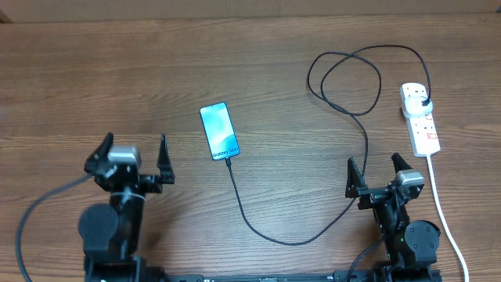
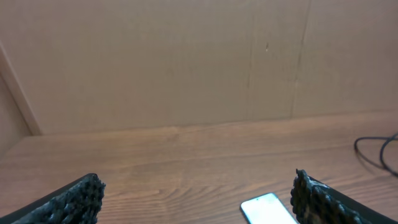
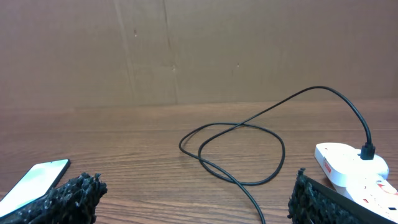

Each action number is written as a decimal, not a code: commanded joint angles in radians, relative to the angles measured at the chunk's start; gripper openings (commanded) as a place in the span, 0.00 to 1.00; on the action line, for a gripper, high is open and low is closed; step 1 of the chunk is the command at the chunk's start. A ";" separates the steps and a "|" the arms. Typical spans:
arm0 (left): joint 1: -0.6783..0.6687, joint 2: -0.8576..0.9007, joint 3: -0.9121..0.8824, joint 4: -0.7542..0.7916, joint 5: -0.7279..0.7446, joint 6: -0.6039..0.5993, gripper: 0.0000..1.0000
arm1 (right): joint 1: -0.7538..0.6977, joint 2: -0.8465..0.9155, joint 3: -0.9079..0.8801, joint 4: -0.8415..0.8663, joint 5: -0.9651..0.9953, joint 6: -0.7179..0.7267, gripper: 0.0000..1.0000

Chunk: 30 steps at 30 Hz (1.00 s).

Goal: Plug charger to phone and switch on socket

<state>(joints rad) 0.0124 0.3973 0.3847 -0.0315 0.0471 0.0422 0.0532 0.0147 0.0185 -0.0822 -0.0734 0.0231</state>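
Observation:
The phone lies flat mid-table with its light-blue screen lit; it also shows as phone and phone. The black charger cable runs from the phone's near short edge, curves right, loops, and ends in a black plug seated in the white socket strip. Whether the tip is inserted in the phone I cannot tell. My left gripper stands open, near and left of the phone. My right gripper is open, just left of the socket, straddling the cable.
The strip's thick white cord trails toward the table's front edge, close to the right arm's right side. A brown cardboard wall closes off the far side of the wooden table.

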 commanded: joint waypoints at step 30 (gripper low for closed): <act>-0.004 -0.393 -0.380 -0.046 -0.025 0.114 1.00 | 0.004 -0.012 -0.011 0.005 0.002 0.006 1.00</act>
<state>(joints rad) 0.0124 0.0128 0.0086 -0.0757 0.0250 0.1829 0.0532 0.0147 0.0185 -0.0818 -0.0738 0.0235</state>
